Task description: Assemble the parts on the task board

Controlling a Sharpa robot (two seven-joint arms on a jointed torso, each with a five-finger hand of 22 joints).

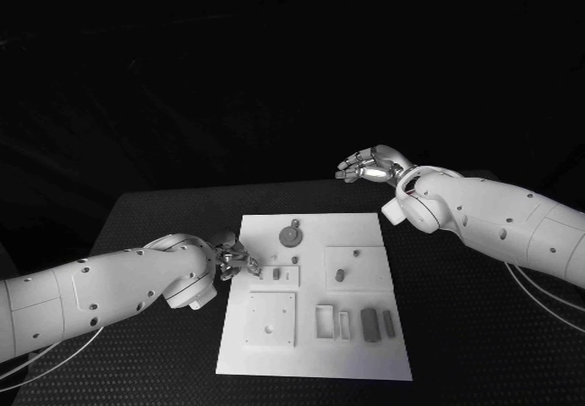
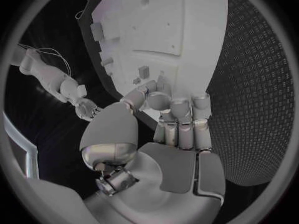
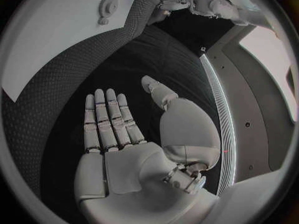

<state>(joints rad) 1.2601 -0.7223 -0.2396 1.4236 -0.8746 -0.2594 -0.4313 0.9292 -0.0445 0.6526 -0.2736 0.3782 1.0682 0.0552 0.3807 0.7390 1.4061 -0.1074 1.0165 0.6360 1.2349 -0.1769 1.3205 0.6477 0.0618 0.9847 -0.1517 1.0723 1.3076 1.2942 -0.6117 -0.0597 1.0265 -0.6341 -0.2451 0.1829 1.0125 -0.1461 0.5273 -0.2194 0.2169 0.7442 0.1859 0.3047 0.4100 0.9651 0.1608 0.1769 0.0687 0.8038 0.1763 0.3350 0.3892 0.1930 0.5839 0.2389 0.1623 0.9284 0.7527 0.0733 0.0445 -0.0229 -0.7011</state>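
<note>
The silver left hand [image 1: 235, 261], fingers curled with a small part pinched between thumb and finger, is resting at the left edge of the flat white task board [image 1: 366, 359]; the silver right hand [image 1: 372, 164] is hovering released, upper right.

White task board [image 1: 314, 338] bears grey parts [image 1: 369, 324] on a black, cross-hatched table [image 1: 475, 338].

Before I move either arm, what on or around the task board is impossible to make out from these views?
- Left hand, head view: its fingers bunch at the task board edge; which part they pinch is too small to tell.
- Left wrist view: the fingers hide the board edge beneath them.
- Right wrist view: the gear-shaped part sits near the rim, where the board is cut off.
- Right hand: open, holding nothing.
</note>
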